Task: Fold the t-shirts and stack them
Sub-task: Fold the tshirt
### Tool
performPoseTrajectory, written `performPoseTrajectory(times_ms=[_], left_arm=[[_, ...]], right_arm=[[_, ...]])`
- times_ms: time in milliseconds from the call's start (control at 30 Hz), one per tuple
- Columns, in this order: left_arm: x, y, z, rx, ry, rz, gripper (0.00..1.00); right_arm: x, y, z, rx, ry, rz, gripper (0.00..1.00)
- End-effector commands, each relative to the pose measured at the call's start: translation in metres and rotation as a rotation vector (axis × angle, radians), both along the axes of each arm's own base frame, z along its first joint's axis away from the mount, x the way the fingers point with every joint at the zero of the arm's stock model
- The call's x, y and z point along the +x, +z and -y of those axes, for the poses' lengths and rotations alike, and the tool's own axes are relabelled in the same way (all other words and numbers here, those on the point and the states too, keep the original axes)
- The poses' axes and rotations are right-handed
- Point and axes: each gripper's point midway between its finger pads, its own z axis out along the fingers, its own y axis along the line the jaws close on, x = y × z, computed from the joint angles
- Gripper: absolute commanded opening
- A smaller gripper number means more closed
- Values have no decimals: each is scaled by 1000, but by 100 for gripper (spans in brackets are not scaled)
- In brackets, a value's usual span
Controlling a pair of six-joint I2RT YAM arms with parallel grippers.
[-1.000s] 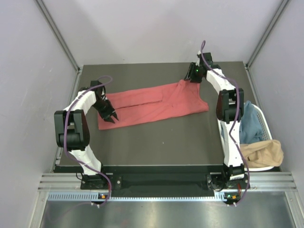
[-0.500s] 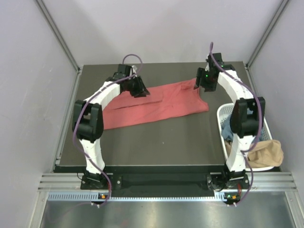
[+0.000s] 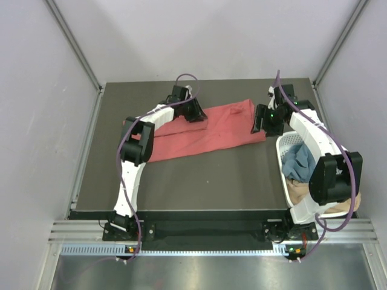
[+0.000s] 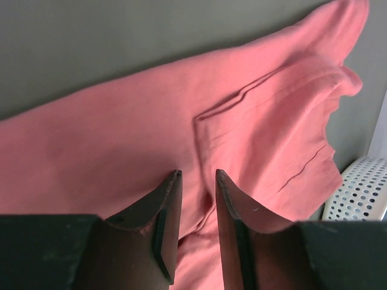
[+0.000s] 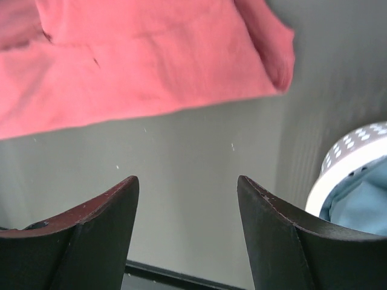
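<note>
A coral-red t-shirt (image 3: 224,127) lies stretched across the far half of the table, its left part doubled over. My left gripper (image 3: 198,113) is at its far edge near the middle. In the left wrist view the jaws (image 4: 196,175) stand narrow, over the coral-red t-shirt (image 4: 121,139), with nothing pinched between them. My right gripper (image 3: 261,124) hovers by the shirt's right end. In the right wrist view it (image 5: 186,179) is open over bare table, and the shirt (image 5: 139,54) lies beyond its fingertips. A blue t-shirt (image 3: 298,163) and a tan one (image 3: 297,192) sit in the basket.
A white slotted basket (image 3: 289,140) stands at the table's right edge, close under the right arm; its rim (image 5: 357,157) shows beside the right fingers. Grey walls and metal rails close in the table on three sides.
My left gripper went from the shirt's left end to its far middle, leaving that end where it lay. My right gripper opened and drew back from the shirt's far right corner.
</note>
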Motion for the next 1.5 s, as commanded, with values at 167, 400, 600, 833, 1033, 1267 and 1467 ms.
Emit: performPoseTrajectory(times_ms=[167, 400, 600, 833, 1033, 1267, 1467], left_arm=[[24, 23, 33, -42, -6, 136, 33], [29, 12, 19, 51, 58, 130, 33], [27, 6, 8, 112, 99, 112, 33], [27, -7, 24, 50, 51, 76, 32], [32, -6, 25, 49, 57, 94, 29], [34, 7, 21, 66, 69, 100, 15], [38, 29, 17, 84, 71, 136, 1]], right_arm=[[-24, 9, 5, 15, 8, 35, 67], [-27, 11, 5, 23, 9, 51, 68], [-27, 6, 5, 35, 4, 42, 68], [-27, 3, 2, 49, -2, 32, 68], [-29, 0, 3, 43, 6, 20, 69], [-29, -3, 2, 49, 13, 11, 70], [-31, -8, 2, 46, 12, -2, 70]])
